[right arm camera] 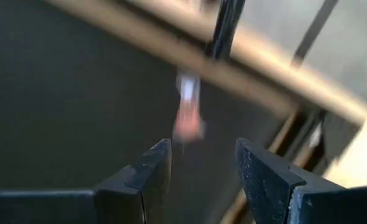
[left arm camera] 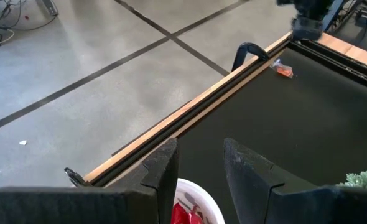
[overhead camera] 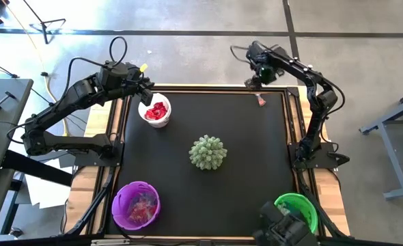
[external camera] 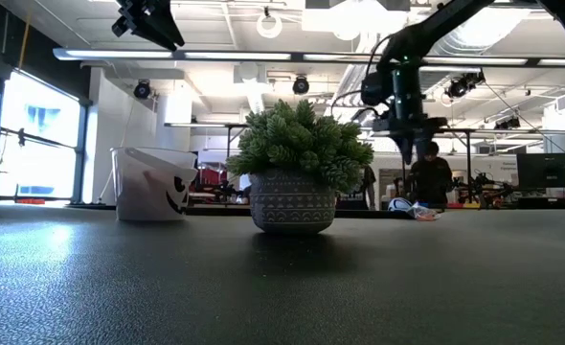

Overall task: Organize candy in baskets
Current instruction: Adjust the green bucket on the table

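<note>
— Where's the candy at, from where you stand?

— From above, red sweets (overhead camera: 156, 111) sit in the white basket (overhead camera: 155, 111) at the far left of the desk (overhead camera: 242, 178), more lie in the purple basket (overhead camera: 136, 204) at the near left corner, and the green basket (overhead camera: 297, 208) is at the near right, partly behind some dark gear. One loose pinkish candy (overhead camera: 261, 100) lies near the far right edge.

— And the arms?

— The left end effector (overhead camera: 145, 92) hangs above the white basket, fingers parted by a narrow gap, holding nothing. The right end effector (overhead camera: 253, 83) hovers just beyond the loose candy, spread wide and empty.

— Anything the level camera adds?

— The white basket (external camera: 153, 183) has a face printed on it, which the top view misses. The spiky green plant (external camera: 300, 146) in its patterned pot stands mid-desk and blocks the middle of the room; a person (external camera: 431, 177) stands behind.
</note>
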